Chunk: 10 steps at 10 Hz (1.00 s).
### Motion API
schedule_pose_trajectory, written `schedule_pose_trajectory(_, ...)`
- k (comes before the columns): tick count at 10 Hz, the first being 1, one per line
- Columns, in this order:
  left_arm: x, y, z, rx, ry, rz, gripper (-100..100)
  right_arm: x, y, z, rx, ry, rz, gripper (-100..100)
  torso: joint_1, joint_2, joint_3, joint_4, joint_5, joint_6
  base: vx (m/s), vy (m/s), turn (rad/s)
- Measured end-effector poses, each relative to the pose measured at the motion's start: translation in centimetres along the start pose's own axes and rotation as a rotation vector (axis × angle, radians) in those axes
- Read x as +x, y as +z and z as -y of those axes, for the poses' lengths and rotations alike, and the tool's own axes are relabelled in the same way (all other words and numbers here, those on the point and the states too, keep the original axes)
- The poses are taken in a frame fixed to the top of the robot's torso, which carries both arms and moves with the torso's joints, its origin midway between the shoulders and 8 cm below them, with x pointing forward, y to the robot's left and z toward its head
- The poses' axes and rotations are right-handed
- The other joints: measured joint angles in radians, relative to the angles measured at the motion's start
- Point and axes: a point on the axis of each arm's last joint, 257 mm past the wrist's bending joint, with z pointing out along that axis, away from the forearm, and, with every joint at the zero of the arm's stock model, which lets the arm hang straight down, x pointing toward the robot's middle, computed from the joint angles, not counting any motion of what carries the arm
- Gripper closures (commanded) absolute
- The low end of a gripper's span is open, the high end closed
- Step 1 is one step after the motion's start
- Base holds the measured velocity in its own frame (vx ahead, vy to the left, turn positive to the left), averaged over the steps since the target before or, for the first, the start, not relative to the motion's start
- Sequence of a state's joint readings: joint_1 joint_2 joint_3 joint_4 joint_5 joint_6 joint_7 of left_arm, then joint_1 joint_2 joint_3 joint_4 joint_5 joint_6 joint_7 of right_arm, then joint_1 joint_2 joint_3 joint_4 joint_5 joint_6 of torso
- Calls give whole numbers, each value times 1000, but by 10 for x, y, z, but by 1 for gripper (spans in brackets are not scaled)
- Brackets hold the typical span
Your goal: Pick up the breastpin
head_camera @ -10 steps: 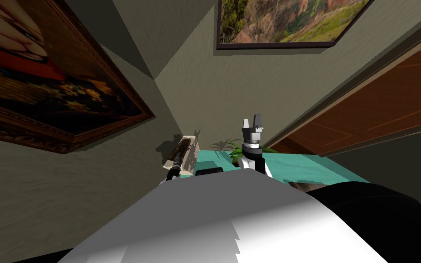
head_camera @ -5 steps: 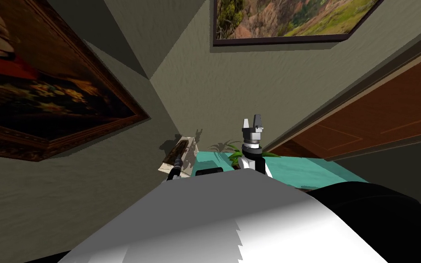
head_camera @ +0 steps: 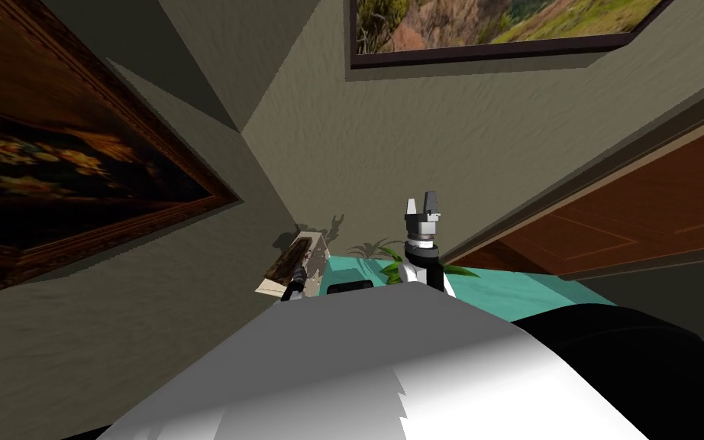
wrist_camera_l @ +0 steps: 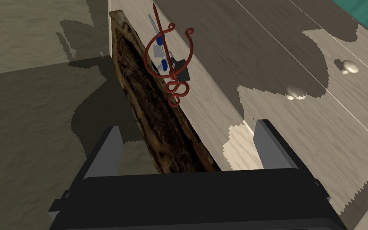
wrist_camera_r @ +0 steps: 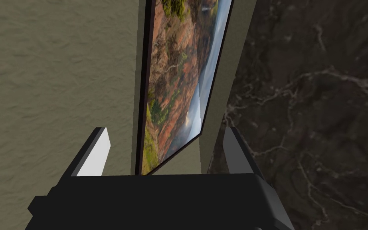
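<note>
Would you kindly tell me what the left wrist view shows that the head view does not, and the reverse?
Left wrist view: the red wire breastpin ahead of the open left gripper, beside the dark slab, plus round drawer knobs. Head view: the right gripper raised with fingers apart, a green plant and a brown door. Both: the pale wooden cabinet bearing that slab, and the teal surface.
</note>
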<state>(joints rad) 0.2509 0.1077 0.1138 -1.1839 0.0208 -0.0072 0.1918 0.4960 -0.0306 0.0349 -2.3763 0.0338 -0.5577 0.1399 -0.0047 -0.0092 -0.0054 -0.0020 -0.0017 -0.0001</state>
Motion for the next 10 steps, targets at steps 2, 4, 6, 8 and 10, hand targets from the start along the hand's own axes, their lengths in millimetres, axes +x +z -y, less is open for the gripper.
schedule_pose_trajectory(2,-2,7,-9,-34,-19,11,-100,0,0,0,0,0,0,0,2,4,2,1,0,0,69,-62,59)
schedule_pose_trajectory(4,-5,13,-21,-81,-46,27,-100,0,0,0,0,0,0,0,3,1,1,0,0,0,126,-46,77)
schedule_pose_trajectory(6,-11,18,-28,-121,-70,44,-100,0,0,0,0,0,0,0,4,-1,0,0,1,0,126,-19,67)
schedule_pose_trajectory(8,-22,24,-32,-152,-87,64,-100,0,0,0,0,0,0,0,9,0,0,0,2,0,154,80,86)
schedule_pose_trajectory(10,-31,28,-32,-166,-90,79,0,0,0,0,0,0,0,0,11,2,1,0,3,0,52,37,0)
